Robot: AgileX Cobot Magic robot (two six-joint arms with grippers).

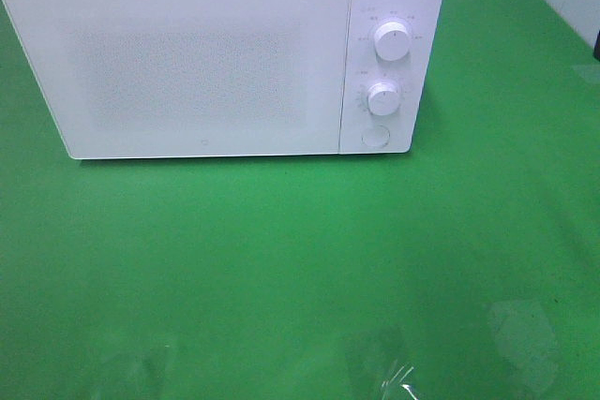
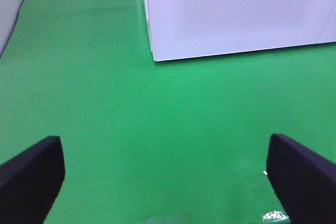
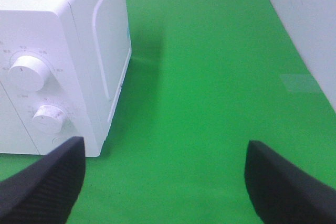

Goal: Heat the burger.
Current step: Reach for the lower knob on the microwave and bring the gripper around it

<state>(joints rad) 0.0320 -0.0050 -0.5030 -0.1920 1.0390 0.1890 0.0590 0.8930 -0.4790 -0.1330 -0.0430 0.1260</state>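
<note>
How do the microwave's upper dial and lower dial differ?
The upper dial looks slightly larger than the lower dial. The upper dial has a few spaced labels arched above it; the lower dial has a denser tick scale curving round its left. The lower dial sits just above the round button, the upper dial farther from it. Both are white and round.

Matte black fingers point(image 2: 31, 179) on the left gripper point(image 2: 164, 145), blunt wedge shapes, right gripper point(image 3: 165, 148) fingers point(image 3: 286, 182) black, faintly woven texture, rounded tips

White microwave point(image 1: 206, 63) on green mat point(image 1: 281, 269); door shut; two knobs point(image 1: 390, 41) right side.
</note>
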